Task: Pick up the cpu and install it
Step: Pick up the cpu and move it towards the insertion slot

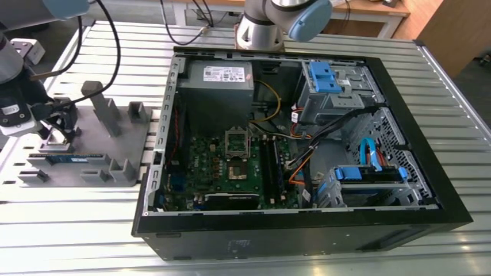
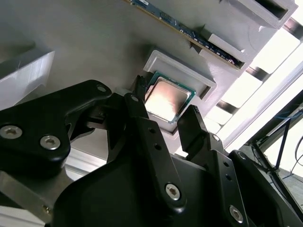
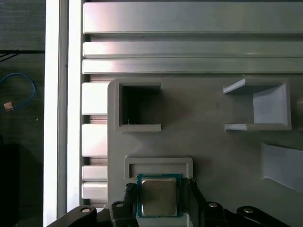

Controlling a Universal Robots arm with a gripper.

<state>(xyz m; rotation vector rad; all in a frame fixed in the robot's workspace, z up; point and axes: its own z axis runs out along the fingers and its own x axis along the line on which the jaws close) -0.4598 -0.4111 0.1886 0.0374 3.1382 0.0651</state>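
Slatted silver metal table, grey fixture plate with raised holders lying flat toward the exterior view's left, open black computer case on its side just beside it.

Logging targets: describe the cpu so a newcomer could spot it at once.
Beside the open computer case, on the exterior view's left, lies a grey fixture plate. In its square pocket, between the jaws, sits the cpu: a small square shiny chip, unlike the long blue-green memory stick nearby.

Slatted metal table, wooden desk, grey floor
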